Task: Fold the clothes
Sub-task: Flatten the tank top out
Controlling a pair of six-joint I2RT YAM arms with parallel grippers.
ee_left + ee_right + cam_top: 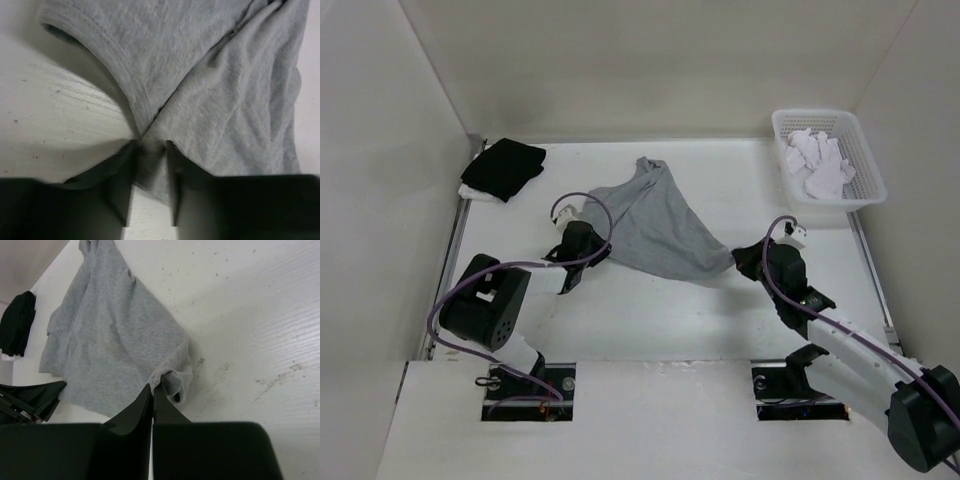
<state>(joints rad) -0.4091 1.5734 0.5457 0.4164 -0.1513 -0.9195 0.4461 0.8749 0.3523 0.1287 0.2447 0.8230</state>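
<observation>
right hand (152,387) pinching tank top (660,225) corner | left hand (150,146) astride opposite edge, grip unclear

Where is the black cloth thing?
In the top view, the black garment lies in the far left corner of the table, left of the grey tank top and far across from the white basket.

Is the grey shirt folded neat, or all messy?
Not folded. The grey tank top lies spread and rumpled on the table, in a rough triangle with creases; the right gripper pinches one corner.
</observation>
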